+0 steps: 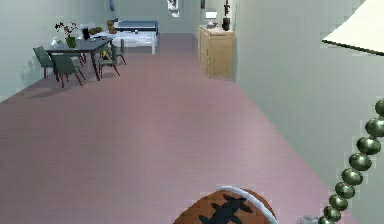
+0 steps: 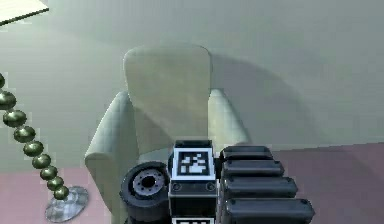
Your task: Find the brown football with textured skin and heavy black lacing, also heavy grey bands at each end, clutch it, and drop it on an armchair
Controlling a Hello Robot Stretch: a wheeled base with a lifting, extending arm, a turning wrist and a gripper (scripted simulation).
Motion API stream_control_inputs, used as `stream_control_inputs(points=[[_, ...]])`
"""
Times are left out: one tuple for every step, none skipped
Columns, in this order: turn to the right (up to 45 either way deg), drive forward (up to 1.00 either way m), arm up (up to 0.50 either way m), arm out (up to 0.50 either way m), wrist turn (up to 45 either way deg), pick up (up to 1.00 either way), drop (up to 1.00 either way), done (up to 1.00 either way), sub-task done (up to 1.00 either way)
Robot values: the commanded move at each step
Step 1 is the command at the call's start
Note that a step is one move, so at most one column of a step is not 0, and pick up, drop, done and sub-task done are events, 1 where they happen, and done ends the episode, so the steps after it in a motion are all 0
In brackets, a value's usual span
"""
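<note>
Football at jaws.

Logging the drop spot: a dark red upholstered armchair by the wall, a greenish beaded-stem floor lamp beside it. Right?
No: the arm side view shows a pale cream upholstered armchair, not dark red; the greenish beaded-stem floor lamp is beside it.

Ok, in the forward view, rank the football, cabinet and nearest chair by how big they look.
1. Football, though it sits closest to the camera and the bottom edge cuts it off.
2. Cabinet, not far behind.
3. Nearest chair, clearly smallest, far off.
</note>
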Motion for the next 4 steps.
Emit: stream_control_inputs(points=[[0.0,0.00,0.00,0.48,0.0,0.00,0.00,0.00,0.00],[0.0,0.00,0.00,0.00,45.0,0.00,0.00,0.00,0.00],[0.0,0.00,0.00,0.00,45.0,0.00,0.00,0.00,0.00],[0.0,0.00,0.00,0.00,30.0,0.00,0.00,0.00,0.00]])
